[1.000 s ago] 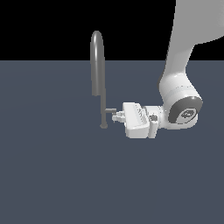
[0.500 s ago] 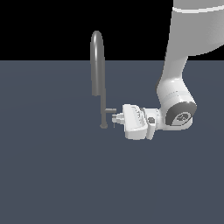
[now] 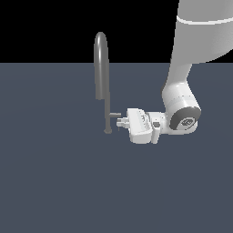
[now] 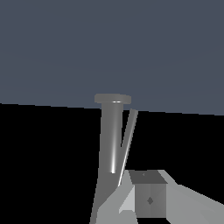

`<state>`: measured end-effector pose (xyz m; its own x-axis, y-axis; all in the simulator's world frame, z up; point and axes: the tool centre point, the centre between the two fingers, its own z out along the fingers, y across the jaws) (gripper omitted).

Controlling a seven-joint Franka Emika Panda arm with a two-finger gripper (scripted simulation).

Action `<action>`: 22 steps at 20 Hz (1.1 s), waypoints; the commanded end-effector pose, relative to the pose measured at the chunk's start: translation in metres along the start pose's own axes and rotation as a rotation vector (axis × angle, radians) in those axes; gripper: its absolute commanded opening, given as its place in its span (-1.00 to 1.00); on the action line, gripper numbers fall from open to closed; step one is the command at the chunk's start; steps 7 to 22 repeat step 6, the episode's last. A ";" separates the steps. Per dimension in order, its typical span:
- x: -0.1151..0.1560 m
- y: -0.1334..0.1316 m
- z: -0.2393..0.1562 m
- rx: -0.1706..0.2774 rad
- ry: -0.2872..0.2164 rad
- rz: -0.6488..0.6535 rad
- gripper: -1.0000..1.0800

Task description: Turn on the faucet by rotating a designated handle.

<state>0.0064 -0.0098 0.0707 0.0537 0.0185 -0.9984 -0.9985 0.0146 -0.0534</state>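
Now I hold my gripper (image 3: 119,122) level at the handle (image 3: 115,114), which juts toward three o'clock off the faucet (image 3: 103,82) stem, jaw state unclear, so next I should push sideways to rotate it.

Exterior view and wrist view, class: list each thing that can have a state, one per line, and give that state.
faucet: upright on its round base, no water seen at the spout.
handle: sticks out sideways from the stem toward the exterior view's right.
gripper: lying level, fingertips right by the handle; open or shut cannot be told.
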 end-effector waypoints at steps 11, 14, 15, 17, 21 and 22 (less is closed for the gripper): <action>0.041 -0.002 -0.001 0.018 0.019 0.048 -1.00; 0.041 -0.002 -0.001 0.018 0.019 0.048 -1.00; 0.041 -0.002 -0.001 0.018 0.019 0.048 -1.00; 0.041 -0.002 -0.001 0.018 0.019 0.048 -1.00; 0.041 -0.002 -0.001 0.018 0.019 0.048 -1.00; 0.041 -0.002 -0.001 0.018 0.019 0.048 -1.00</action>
